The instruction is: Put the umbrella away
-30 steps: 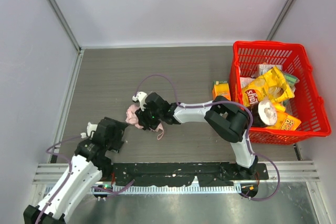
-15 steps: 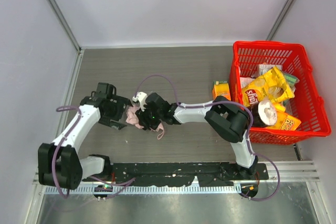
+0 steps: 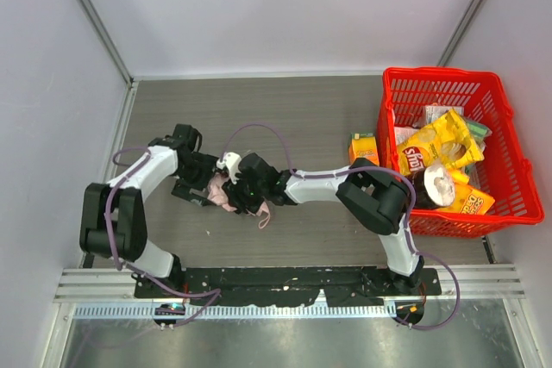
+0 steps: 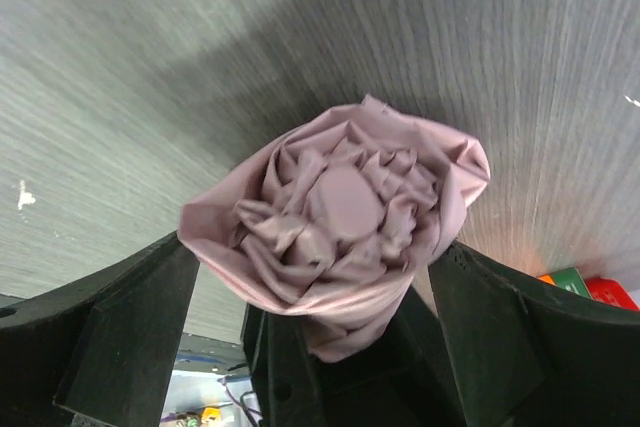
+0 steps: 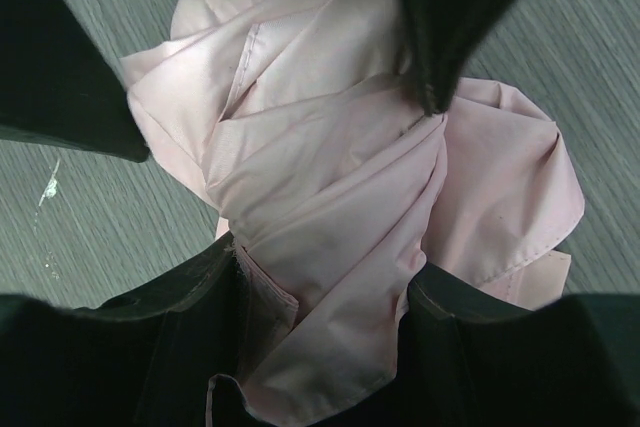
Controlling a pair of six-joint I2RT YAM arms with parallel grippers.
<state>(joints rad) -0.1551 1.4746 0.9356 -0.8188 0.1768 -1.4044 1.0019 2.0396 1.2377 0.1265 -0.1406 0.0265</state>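
The pale pink umbrella [image 3: 220, 190] lies folded and bunched on the grey table at centre left, its narrow strap [image 3: 262, 218] trailing toward the near edge. My right gripper [image 3: 239, 191] is shut on its fabric; in the right wrist view the gripper [image 5: 322, 267] pinches a fold of the umbrella [image 5: 330, 157]. My left gripper [image 3: 205, 189] is open at the umbrella's left end. In the left wrist view that gripper [image 4: 312, 247] has its fingers [image 4: 130, 332] on either side of the umbrella's crumpled end [image 4: 335, 212]. The handle and ribs are hidden.
A red basket [image 3: 435, 71] with yellow snack bags [image 3: 435, 148] and other groceries stands at the right. An orange and green carton [image 3: 363, 146] stands against the basket's left side. Grey walls close in the table at left and back.
My left arm has swung from near its base up and round to the umbrella's left end. The right gripper and the umbrella have stayed in place.
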